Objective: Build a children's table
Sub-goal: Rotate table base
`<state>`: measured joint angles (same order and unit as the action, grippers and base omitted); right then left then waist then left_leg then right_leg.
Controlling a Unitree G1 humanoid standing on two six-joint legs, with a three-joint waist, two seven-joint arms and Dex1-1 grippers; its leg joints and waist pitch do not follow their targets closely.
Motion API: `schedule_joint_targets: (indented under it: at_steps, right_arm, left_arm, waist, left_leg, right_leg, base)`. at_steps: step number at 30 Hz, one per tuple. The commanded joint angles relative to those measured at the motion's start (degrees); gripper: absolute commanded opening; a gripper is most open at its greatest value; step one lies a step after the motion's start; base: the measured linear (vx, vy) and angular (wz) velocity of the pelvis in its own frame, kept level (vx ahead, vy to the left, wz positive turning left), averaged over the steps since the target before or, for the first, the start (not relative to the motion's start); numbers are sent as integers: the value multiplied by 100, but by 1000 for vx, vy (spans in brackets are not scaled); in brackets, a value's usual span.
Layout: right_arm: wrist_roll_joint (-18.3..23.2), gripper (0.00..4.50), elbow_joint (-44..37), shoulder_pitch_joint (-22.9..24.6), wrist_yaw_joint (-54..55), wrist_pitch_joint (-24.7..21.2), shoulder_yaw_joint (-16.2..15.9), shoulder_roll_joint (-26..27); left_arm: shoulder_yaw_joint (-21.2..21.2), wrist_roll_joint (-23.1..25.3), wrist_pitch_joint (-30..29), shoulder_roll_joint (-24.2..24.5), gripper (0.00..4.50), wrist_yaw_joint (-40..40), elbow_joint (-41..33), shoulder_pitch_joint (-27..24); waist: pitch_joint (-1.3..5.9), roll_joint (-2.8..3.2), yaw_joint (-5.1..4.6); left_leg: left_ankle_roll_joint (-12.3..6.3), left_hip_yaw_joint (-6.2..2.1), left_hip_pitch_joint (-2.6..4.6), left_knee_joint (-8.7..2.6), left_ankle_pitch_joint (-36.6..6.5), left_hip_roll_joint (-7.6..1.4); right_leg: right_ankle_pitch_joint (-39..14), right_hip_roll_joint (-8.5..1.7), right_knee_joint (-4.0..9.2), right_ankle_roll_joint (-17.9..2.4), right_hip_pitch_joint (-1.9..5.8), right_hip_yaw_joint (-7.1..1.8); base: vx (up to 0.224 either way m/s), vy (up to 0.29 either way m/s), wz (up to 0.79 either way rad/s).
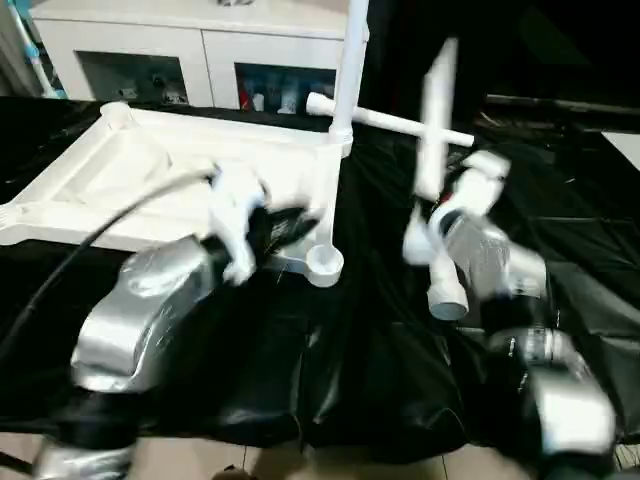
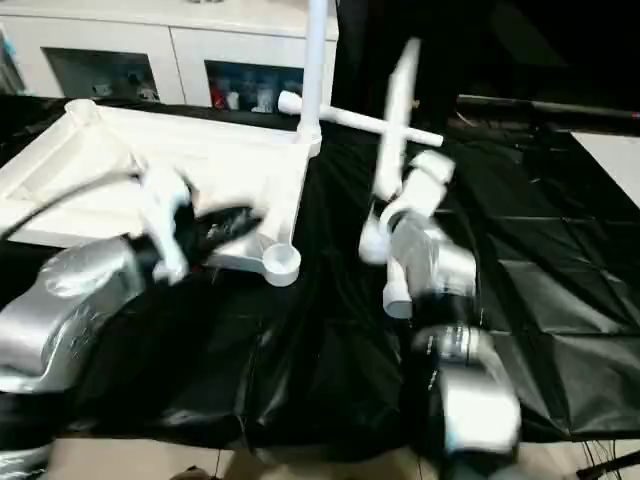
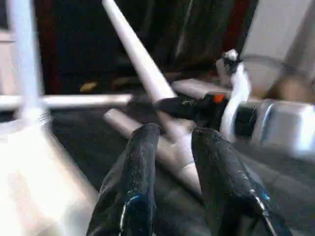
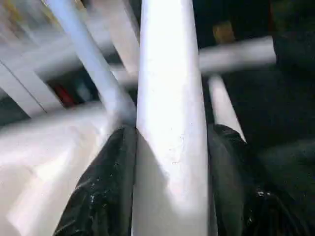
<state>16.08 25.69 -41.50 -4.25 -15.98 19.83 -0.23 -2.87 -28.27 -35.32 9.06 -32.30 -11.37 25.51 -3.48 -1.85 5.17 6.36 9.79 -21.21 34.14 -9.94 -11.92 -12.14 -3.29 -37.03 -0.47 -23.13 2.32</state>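
Right gripper point(image 4: 170, 162) clamps a long white tapered tube leg point(image 1: 432, 170) upright, ready for the white ribbed plastic tabletop's point(image 1: 150, 180) empty near corner socket point(image 1: 324, 263); left gripper point(image 3: 174, 177) hovers parted, empty.

A black sheet point(image 1: 560, 230) covers the surface, bearing the upturned white tabletop point(image 1: 150, 180) and a loose leg point(image 1: 395, 120).

White cabinet point(image 1: 200, 40) with glass doors, black table covering point(image 1: 560, 230)
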Motion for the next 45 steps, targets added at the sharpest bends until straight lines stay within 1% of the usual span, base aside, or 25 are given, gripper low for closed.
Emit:
schedule_joint_targets:
  at_steps: [1, 2, 3, 4, 6, 7, 8, 9, 11, 12, 15, 16, 17, 19, 22, 24, 27, 30, 31, 34, 35, 36, 38, 40, 45]
  right_arm:
    - [342, 180, -847, 191, -584, 199, -239, 132]
    - [507, 180, -1198, 353, -913, 186, -389, 196]
    - [599, 179, -1421, 465, -1090, 173, -498, 228]
    - [675, 179, -1714, 653, -1396, 88, -752, 199]
    - [730, 179, -2004, 880, -1741, 34, -1064, 146]
    - [765, 179, -2208, 1072, -2072, -10, -1353, 74]
    - [771, 179, -2295, 1169, -2233, -11, -1508, 39]
    - [795, 179, -2367, 1247, -2373, -42, -1638, 15]
    - [784, 179, -2518, 1375, -2550, -98, -1816, 1]
    - [769, 179, -2581, 1426, -2631, -109, -1909, -8]
    - [701, 178, -2752, 1568, -2819, -116, -2170, -64]
    - [701, 178, -2752, 1568, -2819, -116, -2170, -64]
    - [652, 178, -2774, 1606, -2830, -84, -2243, -79]
    - [530, 178, -2736, 1626, -2695, 47, -2258, -66]
    - [394, 178, -2518, 1513, -2351, 183, -2065, -19]
    - [212, 178, -2232, 1315, -1824, 291, -1771, -34]
    - [174, 178, -2008, 1137, -1448, 382, -1489, -85]
    - [215, 178, -2087, 1135, -1528, 397, -1477, -105]
    - [220, 178, -2181, 1154, -1644, 409, -1545, -113]
    - [219, 178, -2367, 1251, -1972, 381, -1815, -149]
    - [140, 178, -2438, 1334, -2133, 374, -2068, -194]
    - [130, 178, -2449, 1346, -2157, 381, -2103, -198]
    - [34, 178, -2563, 1459, -2353, 456, -2421, -231]
    - [-36, 178, -2691, 1564, -2497, 507, -2677, -231]
    - [-118, 178, -2749, 1616, -2629, 538, -2823, -267]
  left_arm:
    - [-129, -491, -210, -284, 178, 256, -41, 156]
    - [-204, -691, -287, -470, 182, 356, -27, 232]
    - [-261, -814, -348, -579, 193, 423, -22, 282]
    - [-312, -1043, -444, -727, 205, 466, -11, 372]
    - [-412, -1312, -619, -899, 218, 555, 19, 513]
    - [-513, -1548, -790, -1040, 225, 671, 86, 668]
    - [-565, -1644, -874, -1093, 235, 737, 149, 763]
    - [-582, -1680, -918, -1111, 235, 760, 198, 833]
    - [-584, -1655, -987, -1098, 253, 783, 259, 924]
    - [-572, -1600, -994, -1080, 253, 788, 299, 965]
    - [-553, -1422, -991, -986, 277, 954, 473, 1082]
    - [-553, -1422, -991, -986, 277, 954, 473, 1082]
    - [-539, -1319, -933, -935, 293, 1013, 545, 1110]
    - [-543, -1240, -913, -879, 299, 1125, 591, 1142]
    - [-618, -1269, -915, -857, 326, 1279, 606, 1182]
    - [-779, -1407, -912, -820, 340, 1357, 513, 1183]
    - [-929, -1593, -973, -739, 362, 1326, 343, 1131]
    - [-1017, -1658, -972, -710, 383, 1352, 326, 1117]
    - [-1045, -1651, -942, -686, 392, 1368, 354, 1122]
    - [-1044, -1641, -902, -657, 410, 1381, 397, 1138]
    - [-1012, -1662, -905, -654, 417, 1357, 408, 1160]
    - [-1005, -1661, -906, -656, 427, 1355, 410, 1163]
    - [-939, -1639, -917, -678, 446, 1341, 440, 1195]
    - [-861, -1554, -890, -704, 449, 1340, 534, 1218]
    - [-822, -1442, -825, -704, 450, 1402, 674, 1238]
  waist:
    - [437, 49, 19]
    - [428, 50, 11]
    - [424, 43, -1]
    - [420, 43, -13]
    - [409, 36, -1]
    - [410, 36, 4]
    - [394, 26, 4]
    - [398, 35, 7]
    - [395, 23, 5]
    - [392, 14, 9]
    - [408, 25, 17]
    - [411, 31, 17]
    - [412, 32, 27]
    - [411, 16, 31]
    - [415, 18, 24]
    - [412, 17, 11]
    - [409, 23, 1]
    - [426, 23, 9]
    - [432, 15, 7]
    - [432, 14, 8]
    - [420, 8, 8]
    - [418, 9, 10]
    - [408, 21, 8]
    - [406, 29, 25]
    - [406, 53, 21]
  left_leg:
    - [-26, 29, 33, -330, -744, -24]
    - [-102, 21, 34, -343, -798, -31]
    - [-110, 11, 22, -350, -814, -34]
    - [-110, 9, 24, -353, -840, -33]
    - [-127, 15, 25, -341, -856, -35]
    - [-112, 28, 36, -339, -878, -19]
    - [-111, 14, 21, -344, -918, -25]
    - [-106, 9, 24, -347, -934, -25]
    - [-98, 0, 25, -352, -938, -38]
    - [-102, 2, 16, -354, -913, -32]
    - [-122, -12, 17, -350, -765, -34]
    - [-101, -15, 25, -352, -730, -45]
    - [-96, -10, 28, -347, -717, -44]
    - [-93, -8, 12, -347, -682, -35]
    - [-51, -10, 14, -346, -643, -35]
    - [-18, -10, 18, -346, -697, -30]
    - [44, 2, 35, -344, -748, -15]
    - [-9, 2, 28, -328, -607, -14]
    - [-54, 0, 17, -325, -533, -9]
    - [-134, 1, 13, -320, -499, -15]
    - [-162, -4, 1, -327, -525, -16]
    - [-158, -1, 5, -326, -557, -19]
    - [-135, -1, 18, -334, -682, -31]
    - [-90, -1, 28, -335, -738, -37]
    - [-40, -14, 25, -344, -822, -39]
  right_leg:
    - [355, -297, 370, -1000, 381, -227]
    - [223, -293, 395, -971, 376, -224]
    - [128, -294, 397, -959, 377, -218]
    - [-33, -291, 417, -922, 367, -217]
    - [-109, -289, 437, -897, 364, -229]
    - [-226, -271, 451, -860, 361, -223]
    - [-352, -283, 473, -847, 362, -225]
    - [-418, -285, 476, -851, 360, -221]
    - [-549, -293, 486, -814, 342, -223]
    - [-547, -290, 493, -790, 348, -226]
    - [-352, -284, 472, -737, 352, -223]
    - [-298, -296, 458, -749, 349, -224]
    - [-237, -296, 459, -788, 342, -224]
    - [-177, -297, 450, -801, 358, -225]
    - [-131, -305, 437, -822, 357, -224]
    - [-209, -304, 443, -807, 360, -223]
    - [-372, -291, 450, -723, 342, -226]
    - [16, -274, 411, -722, 356, -226]
    - [185, -271, 397, -760, 367, -220]
    - [276, -279, 392, -804, 374, -218]
    - [216, -285, 402, -815, 386, -216]
    - [160, -288, 411, -809, 383, -218]
    - [-76, -296, 434, -828, 360, -219]
    - [-218, -299, 449, -785, 354, -227]
    - [-256, -301, 446, -796, 343, -226]
  base:
    - [0, 0, 0]
    - [0, 0, 0]
    - [0, 0, 0]
    - [0, 0, 0]
    - [0, 0, 0]
    - [0, 0, 0]
    - [0, 0, 0]
    - [0, 0, 0]
    - [0, 0, 0]
    - [0, 0, 0]
    - [0, 0, 0]
    - [0, 0, 0]
    - [0, 0, 0]
    - [0, 0, 0]
    - [0, 0, 0]
    - [0, 0, 0]
    - [0, 0, 0]
    - [0, 0, 0]
    - [0, 0, 0]
    - [0, 0, 0]
    - [0, 0, 0]
    - [0, 0, 0]
    - [0, 0, 0]
    - [0, 0, 0]
    - [0, 0, 0]
